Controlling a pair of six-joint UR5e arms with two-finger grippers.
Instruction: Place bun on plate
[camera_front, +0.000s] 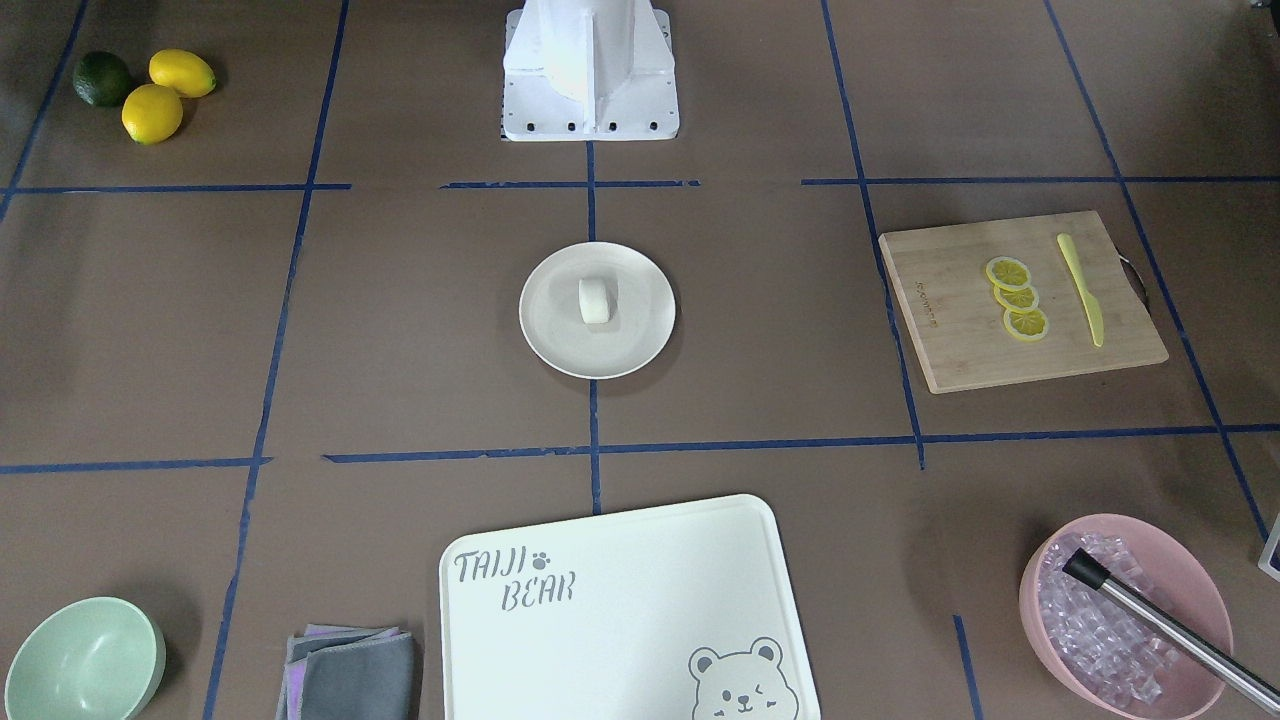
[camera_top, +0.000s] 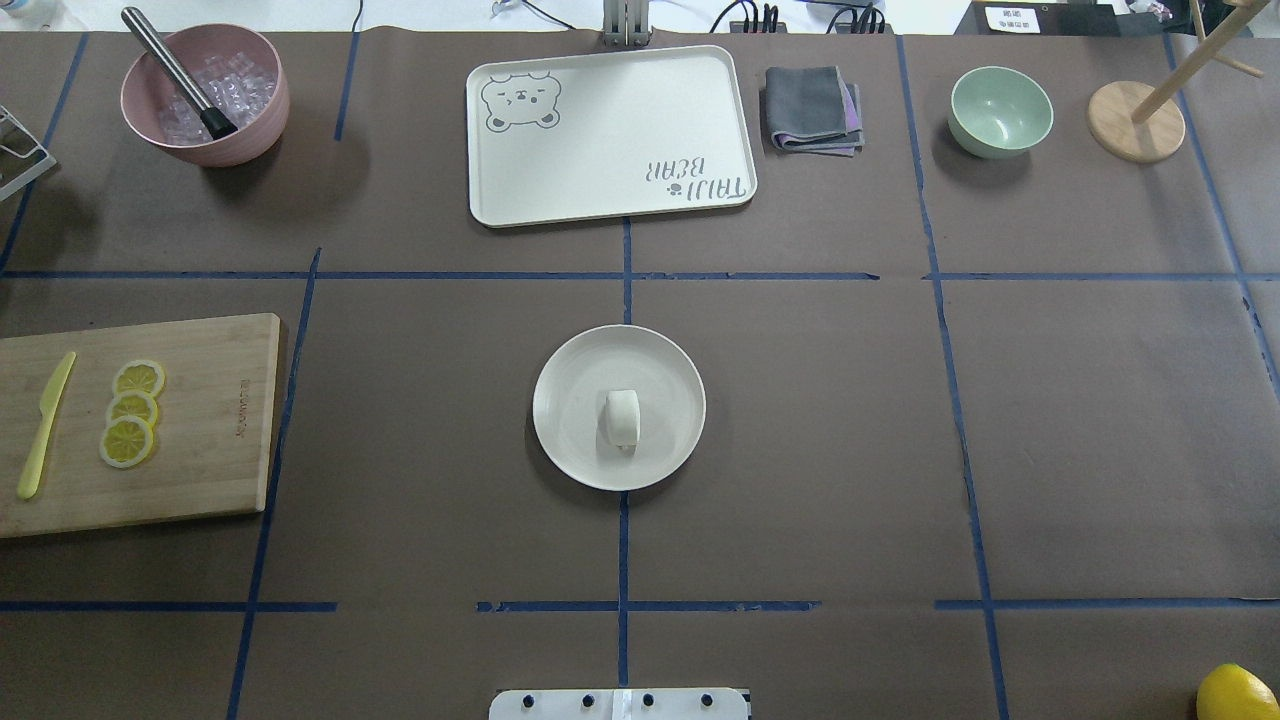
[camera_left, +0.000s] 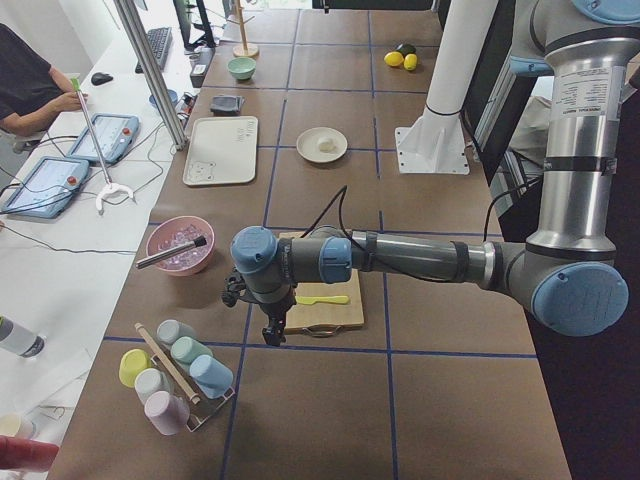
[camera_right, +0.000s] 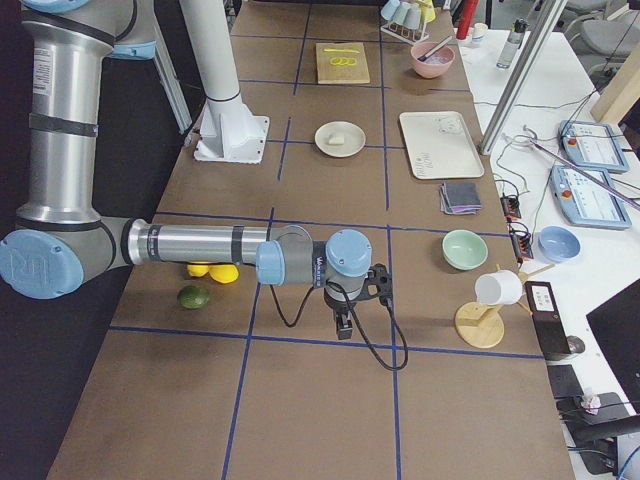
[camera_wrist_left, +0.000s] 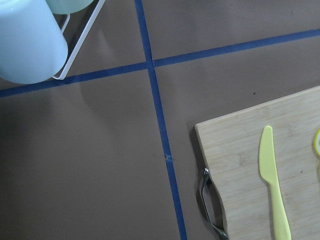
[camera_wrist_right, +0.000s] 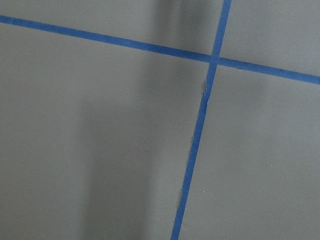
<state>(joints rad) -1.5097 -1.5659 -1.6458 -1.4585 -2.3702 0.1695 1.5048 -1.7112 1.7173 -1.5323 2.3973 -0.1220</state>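
Zero left to do imo: bun sits on plate. Can't tell if left gripper and right gripper, both parked well away, are spread or pinched.

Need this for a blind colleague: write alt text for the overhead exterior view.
A white rounded bun lies on a round cream plate at the centre of a brown table. Beyond it sits a white bear-printed tray; a bamboo board with lemon slices lies on the view's left.

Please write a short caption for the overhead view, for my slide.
Bun lying on the plate; the placing looks done.
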